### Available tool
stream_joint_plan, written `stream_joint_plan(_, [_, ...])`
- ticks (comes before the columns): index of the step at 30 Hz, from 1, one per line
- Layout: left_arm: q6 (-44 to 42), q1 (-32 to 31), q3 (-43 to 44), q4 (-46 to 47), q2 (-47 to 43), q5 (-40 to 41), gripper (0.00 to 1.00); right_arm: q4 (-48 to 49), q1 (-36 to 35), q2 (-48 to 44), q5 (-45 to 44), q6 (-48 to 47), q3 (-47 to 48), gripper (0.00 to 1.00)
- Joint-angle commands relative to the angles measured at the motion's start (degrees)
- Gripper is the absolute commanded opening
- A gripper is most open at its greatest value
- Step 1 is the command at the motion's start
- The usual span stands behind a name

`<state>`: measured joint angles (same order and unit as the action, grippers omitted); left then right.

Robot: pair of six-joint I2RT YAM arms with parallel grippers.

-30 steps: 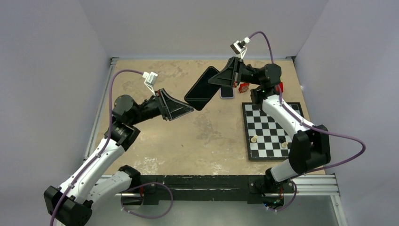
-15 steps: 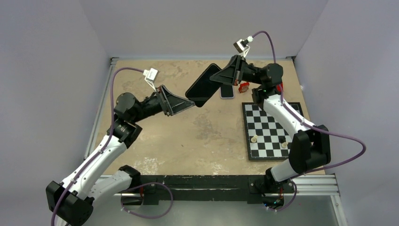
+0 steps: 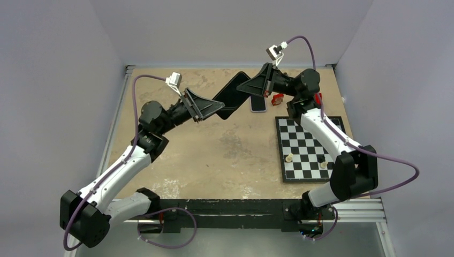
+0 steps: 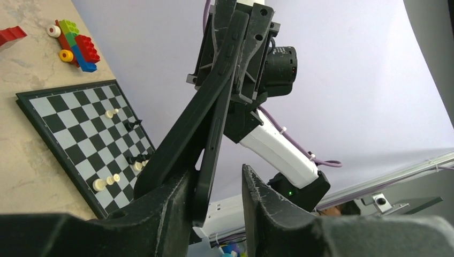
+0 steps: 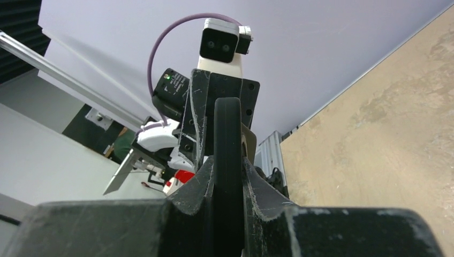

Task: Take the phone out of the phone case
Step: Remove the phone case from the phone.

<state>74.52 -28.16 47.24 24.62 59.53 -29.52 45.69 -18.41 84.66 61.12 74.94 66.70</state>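
Observation:
A black phone in its black case (image 3: 231,96) is held in the air over the back of the table, tilted. My right gripper (image 3: 256,87) is shut on its upper end; in the right wrist view the case (image 5: 227,134) stands edge-on, pinched between the jaws of the right gripper (image 5: 227,171). My left gripper (image 3: 217,108) is at the lower end. In the left wrist view the case (image 4: 214,123) rests against one finger (image 4: 166,214), with a gap to the other finger, so my left gripper (image 4: 217,198) is open around it.
A dark phone-like slab (image 3: 258,105) with a pale edge lies on the table under the right gripper. A small brick toy (image 3: 277,99) and a red piece (image 3: 319,98) sit beside it. A chessboard (image 3: 308,155) with a few pieces lies at the right.
My left gripper has moved toward the back of the table, from beside the phone's lower end to around it. The right gripper and the phone have shifted slightly toward the back.

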Motion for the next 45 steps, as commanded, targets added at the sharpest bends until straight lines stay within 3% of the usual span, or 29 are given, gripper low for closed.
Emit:
stream_joint_plan(1, [-1.3,-0.1,3.7,4.3,0.5,0.5,0.38,-3.9,-2.6,-3.0,5.3,-4.5,4.3,0.0])
stream_joint_plan(9, [-30.6,0.2,13.9,-23.2,1.0,-11.8,0.35,-29.6,-2.8,-3.9,7.4,-27.2,12.1,0.0])
stream_joint_plan(13, [-36.0,0.5,17.5,-31.2,3.7,-18.2,0.34,-31.2,-3.4,-4.3,8.2,-29.7,12.3,0.0])
stream_joint_plan(15, [-33.4,0.4,17.0,-27.6,4.3,-18.1,0.32,-30.2,-4.1,-4.2,8.1,-29.5,11.9,0.0])
stream_joint_plan(20, [-20.5,0.4,10.9,-5.7,4.8,-19.6,0.28,-28.9,-5.8,-3.6,8.6,-29.2,11.9,0.0])
stream_joint_plan(24, [-20.5,0.4,11.6,-7.2,5.6,-20.8,0.25,-30.5,-5.8,-3.3,8.5,-30.5,12.0,0.0])
stream_joint_plan(28, [-22.3,0.4,10.2,-11.5,2.5,-14.5,0.3,-30.0,-5.8,-3.8,8.1,-30.3,11.0,0.0])
stream_joint_plan(32, [-18.1,0.4,5.6,-5.2,-0.6,-8.0,0.27,-28.3,-5.8,-3.8,8.4,-29.2,10.0,0.0])
stream_joint_plan(38, [-15.5,0.4,4.8,1.0,0.8,-10.0,0.07,-26.9,-6.2,-3.2,8.3,-27.7,9.8,0.0])
stream_joint_plan(42, [-13.3,0.4,2.8,3.9,0.1,-7.5,0.0,-22.0,-6.2,-1.9,7.2,-22.9,8.7,0.01])
stream_joint_plan(45, [-10.2,0.4,0.5,5.6,-0.8,-3.2,0.0,-19.3,-6.2,-1.7,4.1,-20.5,7.7,0.25])
